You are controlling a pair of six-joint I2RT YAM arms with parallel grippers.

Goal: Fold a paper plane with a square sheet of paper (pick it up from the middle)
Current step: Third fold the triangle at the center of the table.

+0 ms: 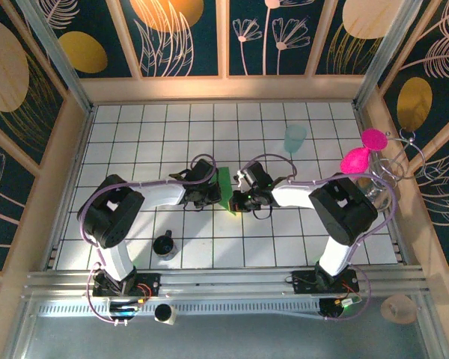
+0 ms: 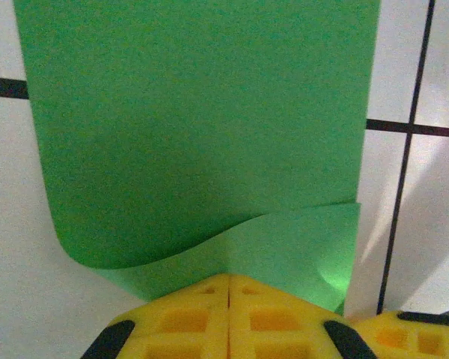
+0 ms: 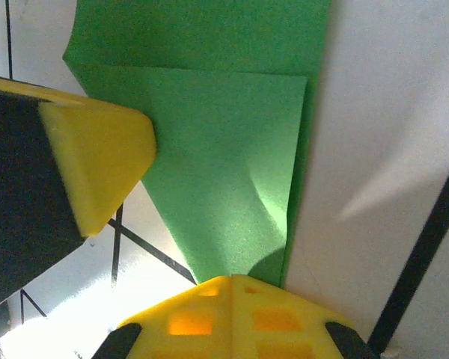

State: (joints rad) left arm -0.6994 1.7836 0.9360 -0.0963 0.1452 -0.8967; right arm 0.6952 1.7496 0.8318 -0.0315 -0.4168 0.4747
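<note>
Now, the left gripper [image 2: 229, 290] is being shown with its yellow fingers [image 2: 179, 323] pressed flat together, and the near edge of the green sheet of paper [image 2: 202, 134] is being pinched between their tips. Just above those tips a folded layer is being curled up at the left into a soft rounded bend, while the larger flap is being spread away over the white tiled counter [image 2: 438, 67]. At the lower right corner of that view, a yellow finger of the other arm is being caught just beside the paper's edge.

Over on the right wrist camera, the right gripper [image 3: 230, 288] is likewise being shown closed tight, and the narrow pointed end of the paper is being clamped at its tips. A creased flap is being seen lying over the sheet there, and one yellow finger of the left gripper is being seen at the paper's left edge.

From above, both grippers are being brought together at the middle of the counter, with the paper being held between them as a slim green strip. A pale teal cup [image 1: 295, 137] is being left well apart, farther back on the right, and a small dark cup [image 1: 165, 245] is being seen near the left arm.
</note>
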